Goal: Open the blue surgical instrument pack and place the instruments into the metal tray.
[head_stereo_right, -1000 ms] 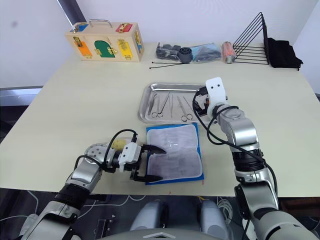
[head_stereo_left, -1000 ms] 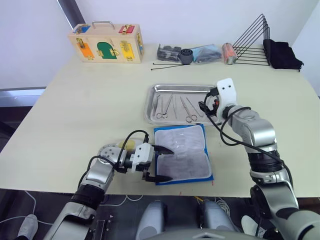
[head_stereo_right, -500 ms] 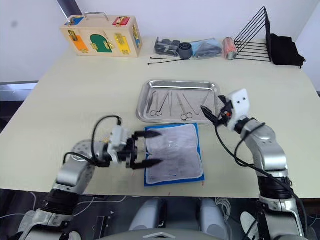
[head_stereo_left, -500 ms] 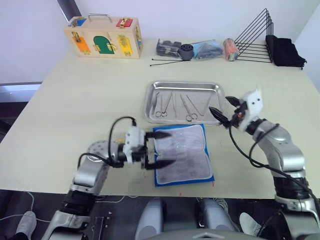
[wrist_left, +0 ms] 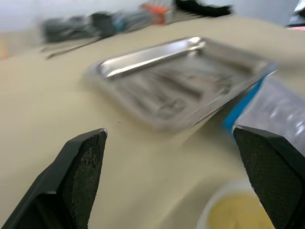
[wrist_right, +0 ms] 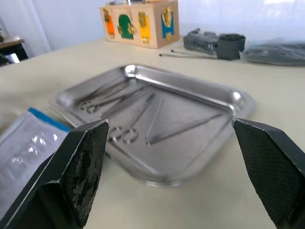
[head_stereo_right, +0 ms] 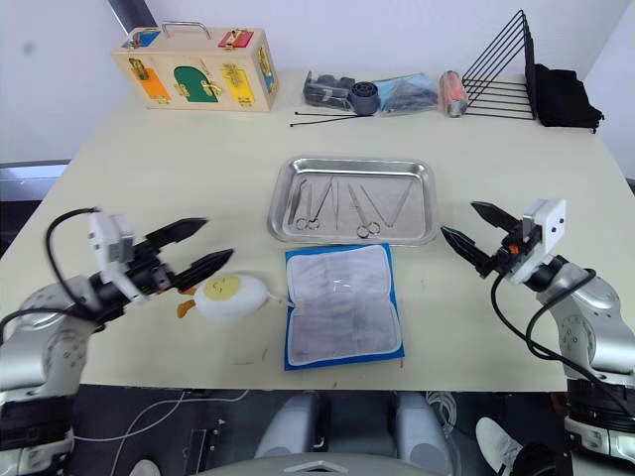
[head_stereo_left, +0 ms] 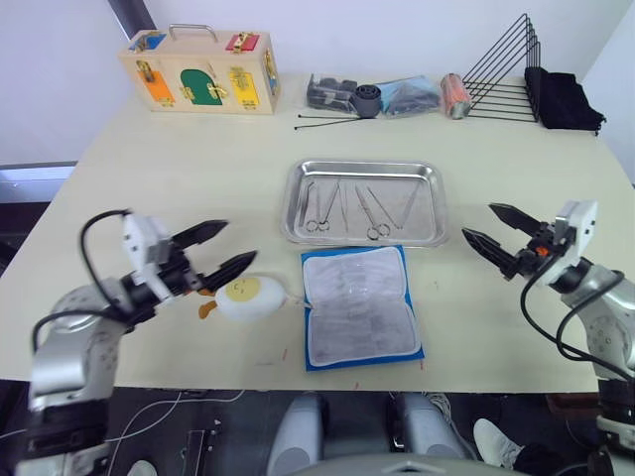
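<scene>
The blue surgical instrument pack (head_stereo_left: pixel 359 307) lies spread open on the table (head_stereo_left: pixel 198 188), its grey-white lining up and its pockets flat, edged in blue. It sits between the two grippers, nearer the left one's fingertips than the right one's, and touches neither. Just beyond its far edge stands the metal tray (head_stereo_left: pixel 434 213), and the instruments (head_stereo_left: pixel 359 208) lie inside it: two scissor-like tools with ring handles toward the pack, and straight probes beside and between them, all within the rim.

The left gripper (head_stereo_left: pixel 229 249) hangs above the table with its jaws spread wide and nothing between them; the fingertips point toward the pack and tray. A white egg-shaped toy (head_stereo_left: pixel 244 297) with a yellow patch on top lies just beside the lower fingertip, between that gripper and the pack's near-left edge; whether finger and toy touch cannot be told. In the left wrist view the tray (wrist_left: pixel 143 59) and a strip of the pack's blue edge (wrist_left: pixel 243 102) lie ahead between the two fingers (wrist_left: pixel 76 181).

The right gripper (head_stereo_left: pixel 488 227) is likewise wide open and empty, fingertips aimed toward the tray's right end, well apart from it. In the right wrist view the tray (wrist_right: pixel 238 102) and the instruments (wrist_right: pixel 138 112) lie straight ahead of the open jaws, with the pack's lining (wrist_right: pixel 26 148) beside one finger (wrist_right: pixel 71 176).
</scene>
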{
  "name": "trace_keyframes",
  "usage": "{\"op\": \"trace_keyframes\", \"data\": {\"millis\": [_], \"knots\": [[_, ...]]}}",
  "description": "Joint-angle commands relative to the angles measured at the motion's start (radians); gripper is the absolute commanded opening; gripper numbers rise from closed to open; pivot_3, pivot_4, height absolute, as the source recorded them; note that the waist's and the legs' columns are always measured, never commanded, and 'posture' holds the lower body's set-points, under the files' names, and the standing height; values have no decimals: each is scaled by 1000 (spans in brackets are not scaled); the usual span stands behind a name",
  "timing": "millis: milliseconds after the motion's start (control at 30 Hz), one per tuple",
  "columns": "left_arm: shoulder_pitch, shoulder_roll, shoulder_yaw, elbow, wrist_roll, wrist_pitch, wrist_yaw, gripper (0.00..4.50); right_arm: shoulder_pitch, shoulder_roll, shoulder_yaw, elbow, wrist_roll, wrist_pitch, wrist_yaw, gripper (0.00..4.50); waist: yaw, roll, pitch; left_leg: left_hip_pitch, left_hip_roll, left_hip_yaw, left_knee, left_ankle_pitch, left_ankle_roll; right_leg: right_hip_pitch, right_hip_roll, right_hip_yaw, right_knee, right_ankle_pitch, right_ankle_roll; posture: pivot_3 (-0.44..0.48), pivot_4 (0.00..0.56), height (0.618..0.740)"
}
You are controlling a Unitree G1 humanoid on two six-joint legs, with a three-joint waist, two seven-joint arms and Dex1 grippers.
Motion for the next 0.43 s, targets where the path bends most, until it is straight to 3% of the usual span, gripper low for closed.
{"op": "trace_keyframes", "data": {"millis": [33,100,233,433], "knots": [[49,12,87,35,19,-44,22,4500,41,-24,-59,-1,17,-46,25,4330,2,0,0,0,0,0,0,0,0,0,0,0,0,0,0,0,150,740],[96,-4,122,60,22,-42,50,4500,86,-33,-88,19,17,-67,38,4330,3,-1,0,0,0,0,0,0,0,0,-1,0,1,0,0,0,150,740],[190,-24,116,107,147,-62,187,4500,226,-70,-165,77,23,-114,118,4330,5,-1,0,2,0,1,1,0,0,3,-1,-1,1,0,0,0,150,740],[224,-52,99,120,191,-104,238,4500,338,-82,-206,131,14,-180,156,4330,2,-1,0,4,0,2,1,0,0,4,-1,0,1,0,0,0,150,740]]}}
